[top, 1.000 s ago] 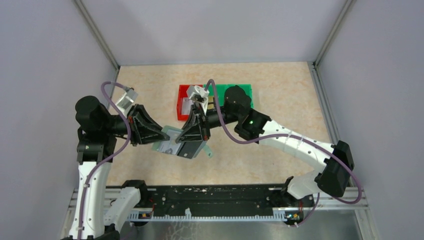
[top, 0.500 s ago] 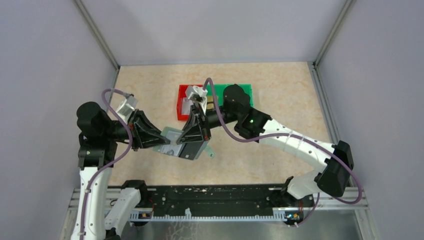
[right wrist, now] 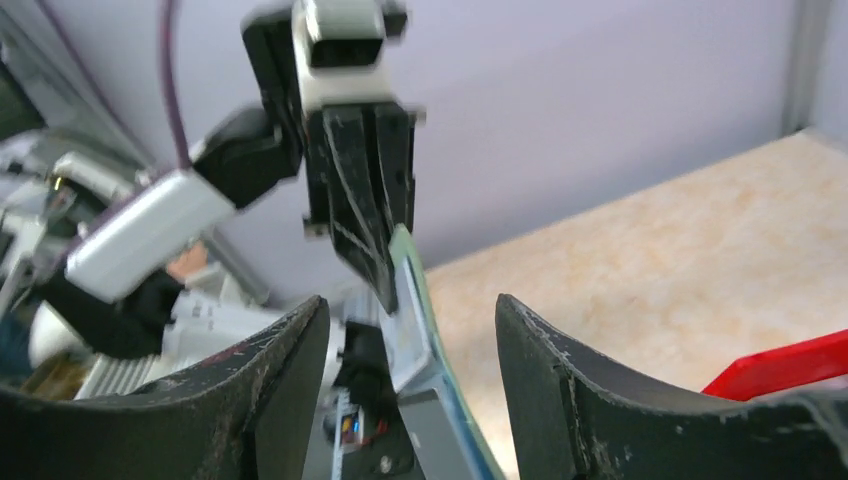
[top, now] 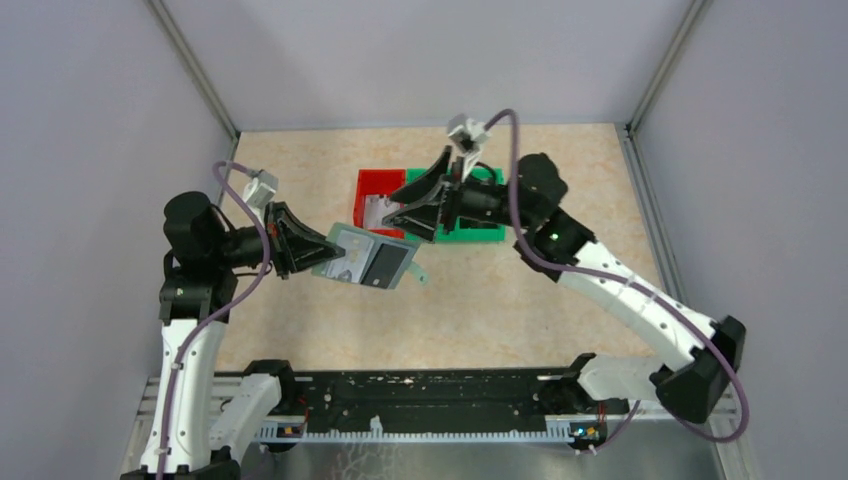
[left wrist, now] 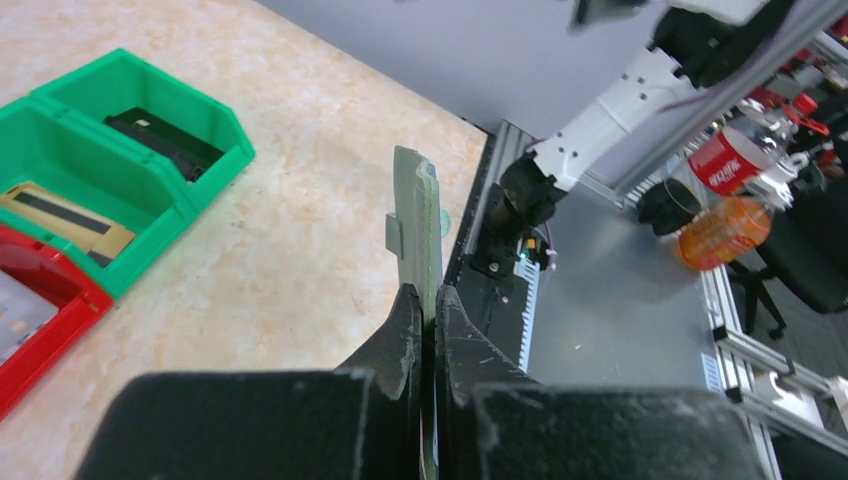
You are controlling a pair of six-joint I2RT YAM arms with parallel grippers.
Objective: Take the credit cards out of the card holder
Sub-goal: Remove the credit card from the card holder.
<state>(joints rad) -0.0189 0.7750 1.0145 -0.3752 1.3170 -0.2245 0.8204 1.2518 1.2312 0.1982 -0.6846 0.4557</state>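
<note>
Your left gripper (top: 322,258) is pinched tight on the near-left edge of the card holder (top: 368,262) and holds it off the table (top: 520,300), opened out with its pale pocketed inside facing up. In the top view the holder's long axis runs roughly 9 to 3 o'clock, the small closing tab sticking out at the 3 o'clock end. From the left wrist you see it edge-on, a thin grey-green slab rising straight out from between the closed fingers.

Your right gripper (top: 395,212) is spread wide with nothing between its fingers, and it hangs over the seam where the red bin (top: 370,190) meets the green bin (top: 485,232). From there the holder lies at about 7 o'clock, near but not touching. The right arm is the free one and the nearer to the holder's open end, so any next pull looks like its job.

The dark rectangle on the holder's right half is probably a dark credit card (top: 385,266) seated in its pocket, though the top view is too small to be sure. In the left wrist view, a gold card (left wrist: 60,208) and a black card (left wrist: 160,145) lie in the green bin's 2 compartments.
</note>
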